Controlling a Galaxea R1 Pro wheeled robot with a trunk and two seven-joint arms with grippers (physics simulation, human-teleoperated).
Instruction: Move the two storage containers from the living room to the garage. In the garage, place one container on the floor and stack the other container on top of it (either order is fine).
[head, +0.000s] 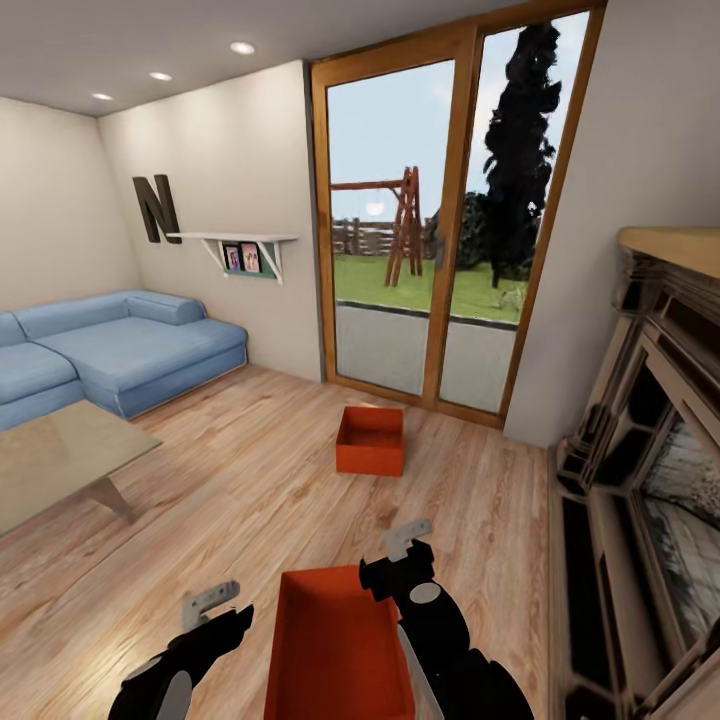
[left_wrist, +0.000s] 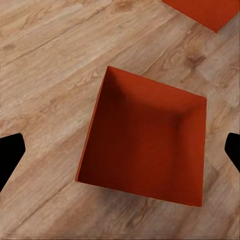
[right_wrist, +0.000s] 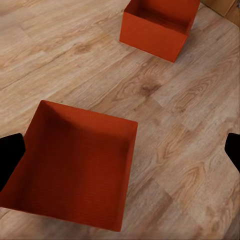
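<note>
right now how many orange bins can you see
2. The near bin sits on the wood floor between the left gripper and right gripper. The far bin sits on the floor in front of the glass doors. Both look empty.

Light wood plank floor (head: 240, 470), blue sofa (head: 110, 350) left, wood-framed glass doors (head: 440, 230), fireplace (head: 650, 480) right.

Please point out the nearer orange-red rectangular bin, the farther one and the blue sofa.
Nearer orange-red rectangular bin (head: 335, 655): head view, inside bottom.
Farther orange-red rectangular bin (head: 369, 461): head view, front wall.
Blue fabric sofa (head: 130, 345): head view, seat cushion.
</note>
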